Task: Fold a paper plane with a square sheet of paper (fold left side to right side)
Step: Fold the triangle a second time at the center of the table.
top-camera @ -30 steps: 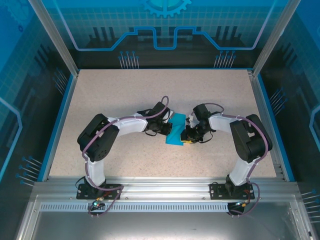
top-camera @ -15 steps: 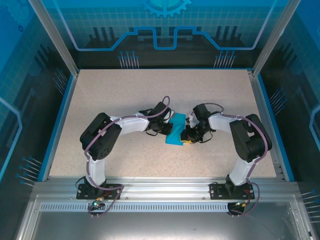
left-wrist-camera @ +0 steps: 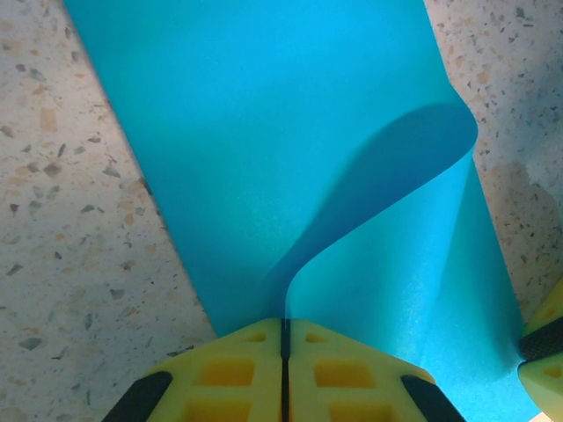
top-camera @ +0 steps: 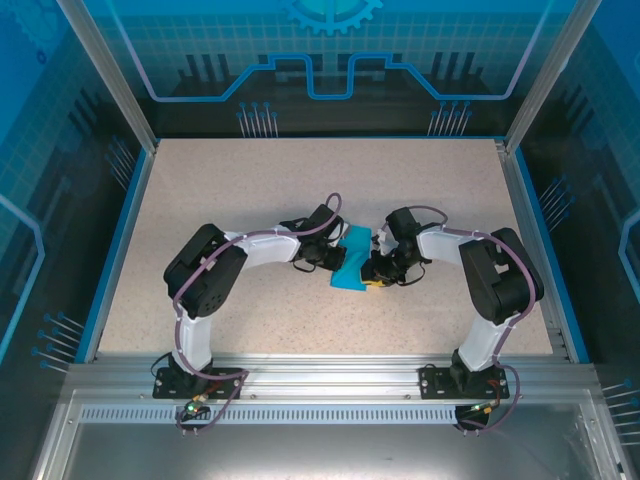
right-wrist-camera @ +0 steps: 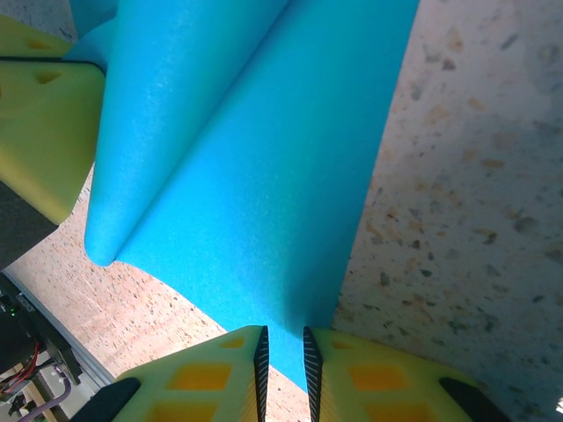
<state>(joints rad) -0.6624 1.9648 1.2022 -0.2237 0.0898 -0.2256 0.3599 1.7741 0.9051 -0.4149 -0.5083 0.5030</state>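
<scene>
Only the left gripper (left-wrist-camera: 283, 374) pinches the paper (left-wrist-camera: 264, 132), and the loose curl ahead may crease crooked.

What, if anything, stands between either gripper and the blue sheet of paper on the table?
Nothing visible does. The left gripper is shut on one edge of the curled sheet of paper, which rises straight out from between its pads. The right gripper is part open at another edge of the same sheet.
</scene>
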